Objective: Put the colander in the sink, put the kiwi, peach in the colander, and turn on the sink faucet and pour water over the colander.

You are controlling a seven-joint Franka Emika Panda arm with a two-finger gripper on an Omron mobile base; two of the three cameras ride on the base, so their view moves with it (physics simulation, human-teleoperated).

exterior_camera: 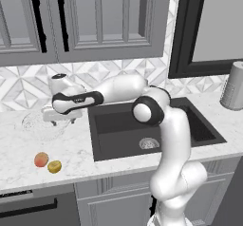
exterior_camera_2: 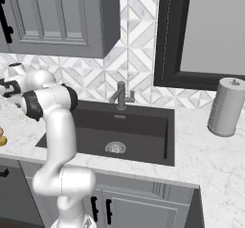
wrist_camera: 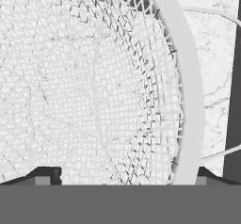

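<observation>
We hover over the colander (exterior_camera: 43, 124) on the counter left of the sink (exterior_camera: 118, 120), gripper (wrist_camera: 124, 178) spread wide to straddle its rim. Peach (exterior_camera: 41, 159) and kiwi (exterior_camera: 54, 166) wait nearby.

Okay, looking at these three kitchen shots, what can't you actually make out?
- Gripper: in the left base view its fingertips show below the hand, but contact with the colander cannot be judged.
- Colander: in the hand view the frame edges cut it off; one wire handle shows only in part.
- Sink faucet: hidden by the arm in the left base view.
- Kiwi and peach: too small for surface detail.
</observation>
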